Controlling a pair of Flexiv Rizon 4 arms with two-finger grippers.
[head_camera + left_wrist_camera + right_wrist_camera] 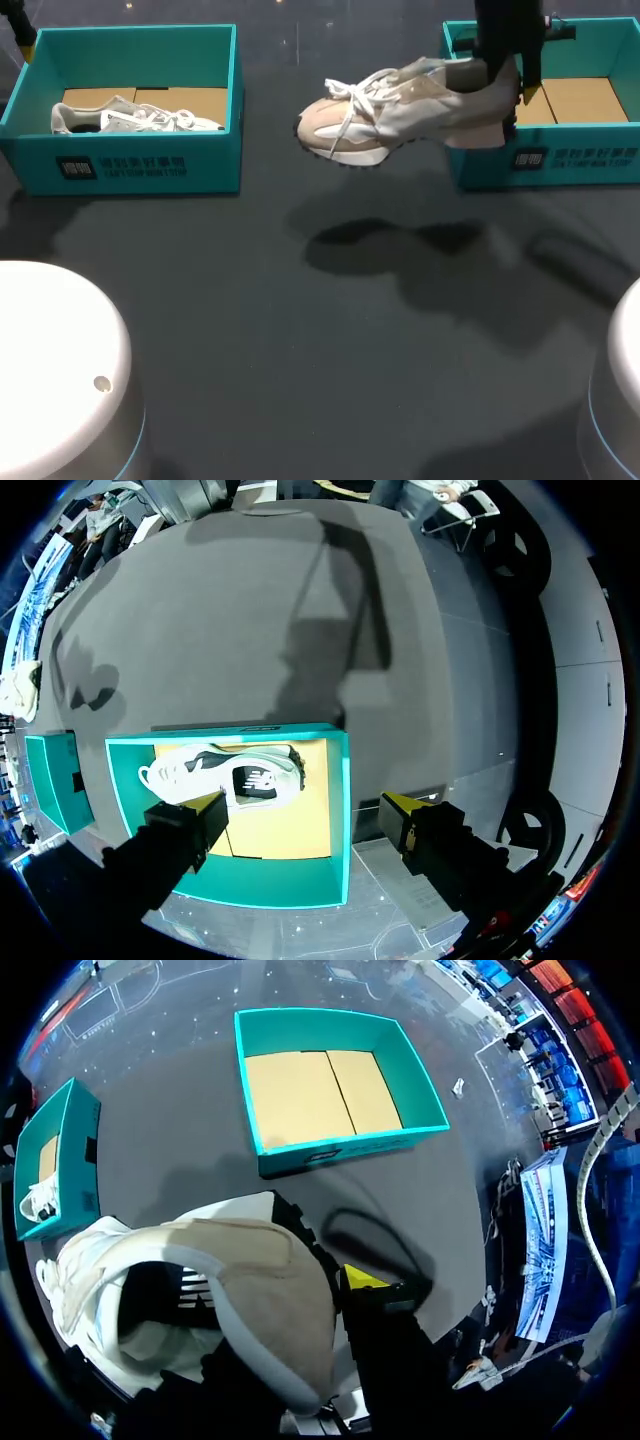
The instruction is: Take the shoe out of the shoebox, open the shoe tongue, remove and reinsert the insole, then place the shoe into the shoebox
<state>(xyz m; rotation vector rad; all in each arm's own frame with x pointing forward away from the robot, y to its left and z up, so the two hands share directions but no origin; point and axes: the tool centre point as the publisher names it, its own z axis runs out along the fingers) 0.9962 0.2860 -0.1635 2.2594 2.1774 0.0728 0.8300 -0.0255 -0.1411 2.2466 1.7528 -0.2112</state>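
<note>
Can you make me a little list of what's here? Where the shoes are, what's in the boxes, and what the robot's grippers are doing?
lifted shoe: beige and white, up in the air above the table, toe towards the left box
right gripper: shut on the lifted shoe at its heel
right box: teal, nothing inside but its brown floor
left box: teal, holds the second shoe
left gripper: open, above the left box, holding nothing
</note>
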